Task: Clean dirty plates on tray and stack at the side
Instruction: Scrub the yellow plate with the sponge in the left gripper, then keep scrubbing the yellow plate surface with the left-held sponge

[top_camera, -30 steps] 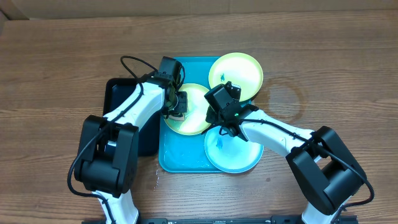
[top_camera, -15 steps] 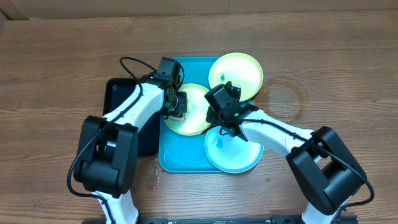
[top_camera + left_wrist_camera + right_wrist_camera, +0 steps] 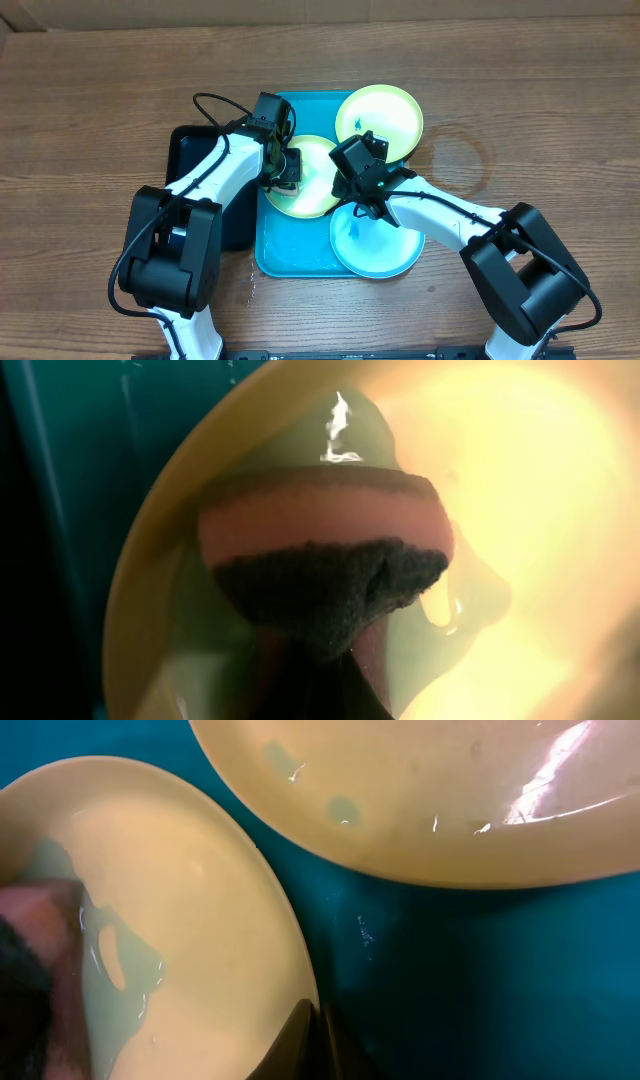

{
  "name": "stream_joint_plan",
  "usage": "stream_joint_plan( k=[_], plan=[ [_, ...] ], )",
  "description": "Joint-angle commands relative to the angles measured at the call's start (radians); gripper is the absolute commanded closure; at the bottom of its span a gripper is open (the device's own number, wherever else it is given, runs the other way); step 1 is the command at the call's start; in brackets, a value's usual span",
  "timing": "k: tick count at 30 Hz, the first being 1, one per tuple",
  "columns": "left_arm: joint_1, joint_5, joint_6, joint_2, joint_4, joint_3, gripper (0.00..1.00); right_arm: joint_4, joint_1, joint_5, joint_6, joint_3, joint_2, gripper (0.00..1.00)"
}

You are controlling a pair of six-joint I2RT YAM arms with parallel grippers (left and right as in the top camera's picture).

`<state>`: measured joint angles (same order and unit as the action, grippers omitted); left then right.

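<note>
Left end effector (image 3: 287, 172) grips a sponge (image 3: 320, 545), clear only wrist-side, on the yellow-green plate (image 3: 140, 595).

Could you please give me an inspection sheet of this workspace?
Surface: wooden table, faint ring mark at right.
Job's things: turquoise tray carries three plates; middle yellow-green plate wet, far yellow-green plate and light-blue plate blue-smudged.
Clutter: black tray.
Grippers: left gripper shut on sponge on middle plate; right gripper shut at that plate's rim.
Cables: black cable loops over left arm.
Surroundings: cardboard along far edge.
</note>
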<state>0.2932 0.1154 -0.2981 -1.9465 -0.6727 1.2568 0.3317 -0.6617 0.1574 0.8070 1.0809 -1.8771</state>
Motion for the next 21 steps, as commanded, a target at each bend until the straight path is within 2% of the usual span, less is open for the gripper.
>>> stream_joint_plan(
  k=[1, 5, 10, 17, 21],
  plan=[
    [0.041, 0.171, -0.016, -0.028, -0.003, -0.044, 0.96, -0.008, 0.001, -0.005, -0.003, 0.011, -0.003, 0.96],
    [0.036, 0.254, -0.016, -0.024, -0.009, -0.016, 0.96, -0.008, 0.001, -0.005, -0.003, 0.011, -0.003, 0.96],
    [0.018, 0.237, -0.012, 0.028, -0.084, 0.078, 0.96, -0.008, 0.001, -0.006, -0.003, 0.011, -0.003, 0.96],
    [0.027, 0.106, -0.013, 0.180, -0.135, 0.161, 0.96, -0.015, 0.001, -0.039, -0.004, 0.011, -0.003, 0.96],
    [0.043, 0.000, -0.013, 0.188, -0.155, 0.158, 0.96, -0.014, 0.001, -0.040, -0.004, 0.011, -0.003, 0.96]
  ],
)
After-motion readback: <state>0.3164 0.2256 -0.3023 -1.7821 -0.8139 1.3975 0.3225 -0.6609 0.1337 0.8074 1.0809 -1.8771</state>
